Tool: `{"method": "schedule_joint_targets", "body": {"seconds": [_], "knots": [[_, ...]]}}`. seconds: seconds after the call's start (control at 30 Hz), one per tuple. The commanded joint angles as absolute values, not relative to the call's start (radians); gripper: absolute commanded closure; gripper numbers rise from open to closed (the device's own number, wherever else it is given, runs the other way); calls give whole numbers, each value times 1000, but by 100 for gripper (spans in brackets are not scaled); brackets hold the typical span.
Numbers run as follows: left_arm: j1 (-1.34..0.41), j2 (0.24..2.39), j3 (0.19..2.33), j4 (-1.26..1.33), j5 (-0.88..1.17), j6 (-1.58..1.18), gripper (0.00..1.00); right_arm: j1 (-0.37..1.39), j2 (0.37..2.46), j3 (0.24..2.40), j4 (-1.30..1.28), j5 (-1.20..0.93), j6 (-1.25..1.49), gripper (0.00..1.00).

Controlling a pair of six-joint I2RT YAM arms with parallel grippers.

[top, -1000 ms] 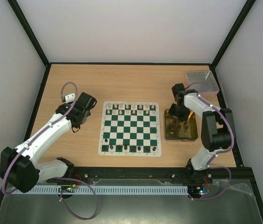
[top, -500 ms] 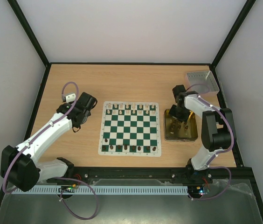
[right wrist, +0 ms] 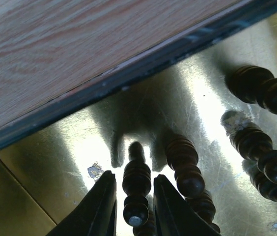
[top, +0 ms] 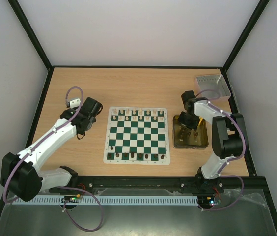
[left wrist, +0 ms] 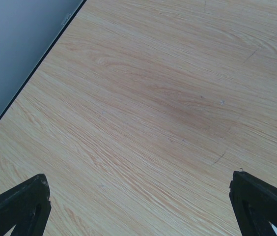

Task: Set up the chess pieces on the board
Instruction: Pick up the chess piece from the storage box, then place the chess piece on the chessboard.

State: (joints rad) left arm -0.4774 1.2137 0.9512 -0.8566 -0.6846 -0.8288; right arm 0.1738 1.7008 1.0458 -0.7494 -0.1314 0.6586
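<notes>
Chess pieces (right wrist: pixel 182 164) loose in yellow tray (right wrist: pixel 45 162) beneath right gripper (right wrist: pixel 133 179) | jaws tighter than a second ago, now closing on one dark piece (right wrist: pixel 136 196) | not ready to lift yet, I reckon | board (top: pixel 136 137) off to its left | left gripper (left wrist: pixel 138 182) gapes, empty

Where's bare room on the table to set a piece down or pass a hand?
Bare: middle ranks of board, between cream pieces and dark pieces; wood between board and far wall. Crowded: yellow tray, right jaws closing on a dark piece.
</notes>
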Motion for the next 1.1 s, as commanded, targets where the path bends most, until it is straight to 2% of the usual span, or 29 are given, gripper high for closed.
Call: {"method": "schedule_joint_targets", "body": {"seconds": [0.0,0.23,0.63,0.83,1.07], "knots": [[-480,1224,939,-854,-687,-816,1,169,1713,1019,-742,-111,657,82],[-480,1223,939,-853,-687,-816,1,168,1696,1025,-753,-97,657,96],[-480,1214,937,-850,-684,-815,1,198,1579,1135,-867,-44,659,98],[-479,1211,937,-847,-686,-815,1,438,1579,1275,-971,0,686,98],[-477,1209,934,-847,-692,-815,1,768,1691,1412,-1026,-65,684,97]]}}
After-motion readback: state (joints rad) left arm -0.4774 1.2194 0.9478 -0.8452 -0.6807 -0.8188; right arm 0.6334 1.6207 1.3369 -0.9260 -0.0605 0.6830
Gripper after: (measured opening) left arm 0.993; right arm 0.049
